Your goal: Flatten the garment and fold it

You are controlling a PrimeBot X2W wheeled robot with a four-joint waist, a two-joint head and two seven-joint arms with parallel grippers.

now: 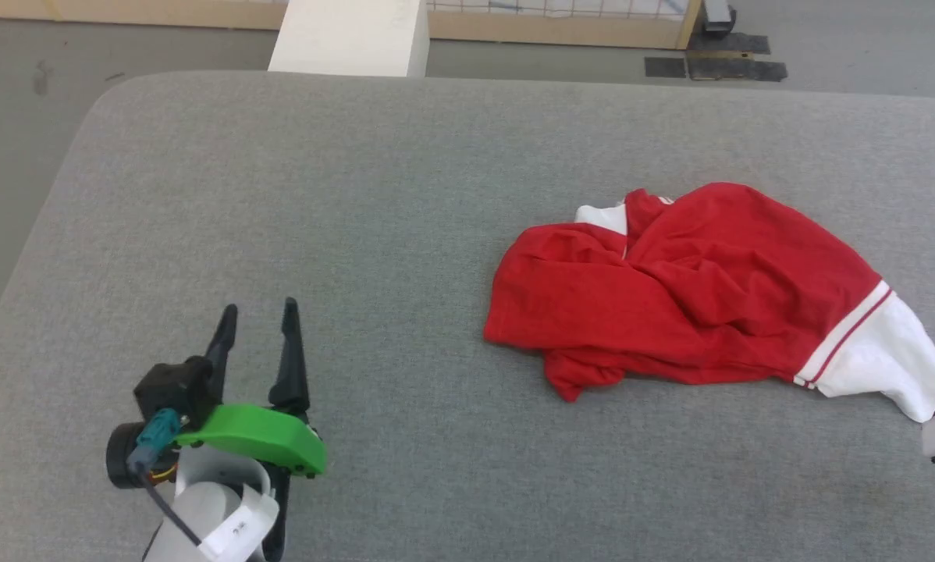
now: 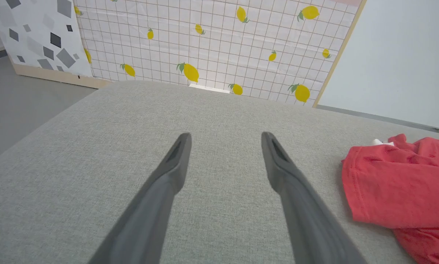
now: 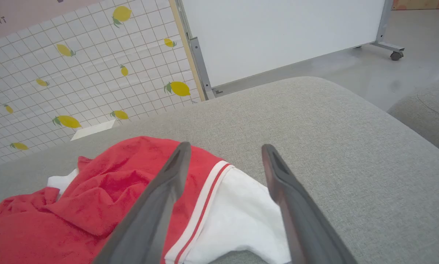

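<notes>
your left hand is hovering at the near left of the grey tabletop, its two fingers spread with nothing between them. the garment is lying crumpled on the right half of the tabletop, well apart from that hand, to its right and a little farther off. your right hand is waiting at the near right, fingers spread, just beside the garment's white sleeve. in the right wrist view the sleeve and its striped trim are showing between the spread fingers, not pinched.
</notes>
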